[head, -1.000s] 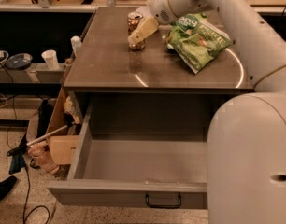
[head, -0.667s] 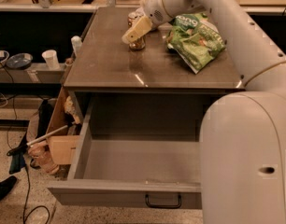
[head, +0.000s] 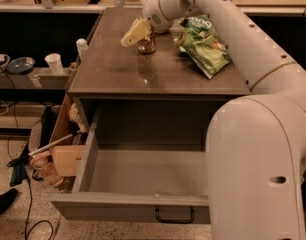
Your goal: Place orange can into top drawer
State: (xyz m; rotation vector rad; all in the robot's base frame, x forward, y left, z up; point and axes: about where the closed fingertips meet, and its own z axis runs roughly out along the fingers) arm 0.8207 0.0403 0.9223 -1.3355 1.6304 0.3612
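Note:
The orange can (head: 146, 44) is at the back middle of the brown table top (head: 118, 74), just above its own reflection. My gripper (head: 138, 34) reaches in from the right, and its cream fingers (head: 134, 33) are open beside the can's upper part. The top drawer (head: 133, 209) is pulled wide open below the table's front edge. Its grey inside is bare and its black handle (head: 174, 215) is at the front centre. My white arm fills the right side and hides the drawer's right end.
A green snack bag (head: 205, 44) lies on the table right of the can. To the left of the table are a white cup (head: 54, 63), a small bottle (head: 81, 46), a cardboard box (head: 63, 156) and cables on the floor.
My gripper has moved slightly left.

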